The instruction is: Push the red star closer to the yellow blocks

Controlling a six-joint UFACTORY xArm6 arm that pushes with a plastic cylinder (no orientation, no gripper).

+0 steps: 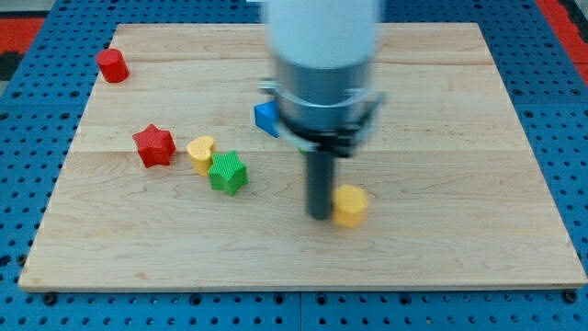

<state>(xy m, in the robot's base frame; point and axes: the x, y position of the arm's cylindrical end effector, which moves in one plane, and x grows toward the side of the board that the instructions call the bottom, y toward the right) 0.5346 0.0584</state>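
Note:
The red star [153,145] lies at the view's left on the wooden board [459,230]. A yellow heart-shaped block [200,153] sits just right of it, a small gap between them. A second yellow block [350,205], roughly hexagonal, lies right of the board's centre. My tip [319,216] stands right against the left side of this second yellow block, far to the right of the red star.
A green star [228,172] touches the yellow heart's lower right. A blue block [266,118] lies partly hidden behind the arm. A red cylinder [112,65] sits near the top left corner. Blue pegboard surrounds the board.

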